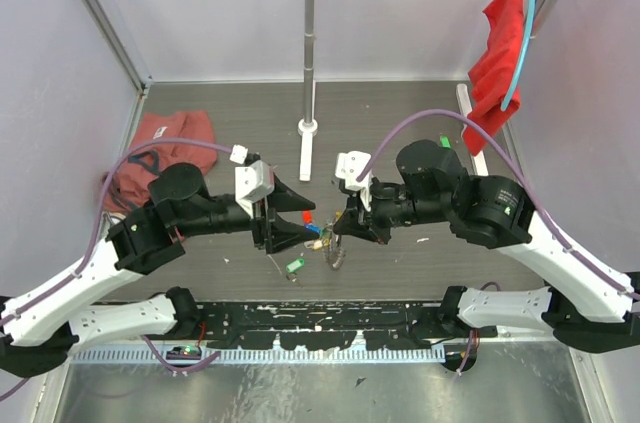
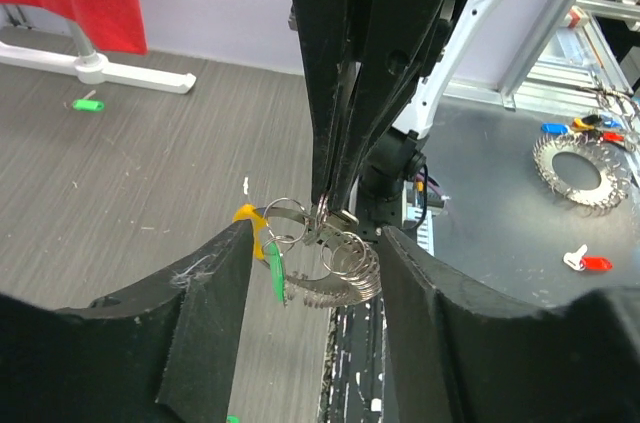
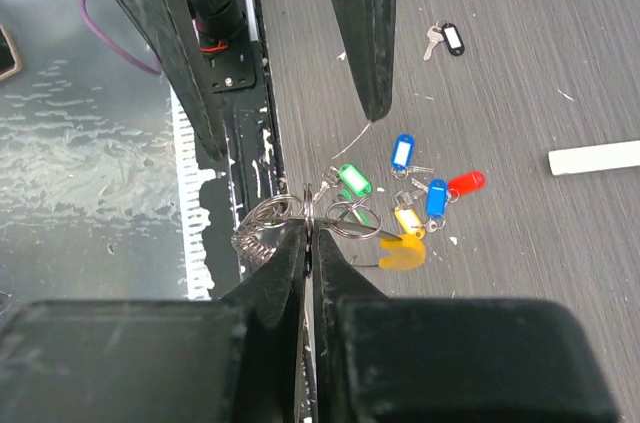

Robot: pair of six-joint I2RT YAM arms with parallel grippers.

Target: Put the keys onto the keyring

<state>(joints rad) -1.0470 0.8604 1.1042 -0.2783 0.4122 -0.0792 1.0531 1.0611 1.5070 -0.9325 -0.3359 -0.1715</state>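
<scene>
A robotics lab cell: plain pale walls [image 1: 220, 13], an aluminium frame post [image 1: 100, 13] and a black mounting rail [image 1: 330, 321].

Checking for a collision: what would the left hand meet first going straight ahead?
Probably the silvery coiled metal keyring, hanging from the shut right hand just ahead; depth is unclear.

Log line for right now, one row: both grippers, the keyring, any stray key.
right gripper: jaws shut on keyring | left gripper: jaws open, close to keyring | black key: loose on table
</scene>
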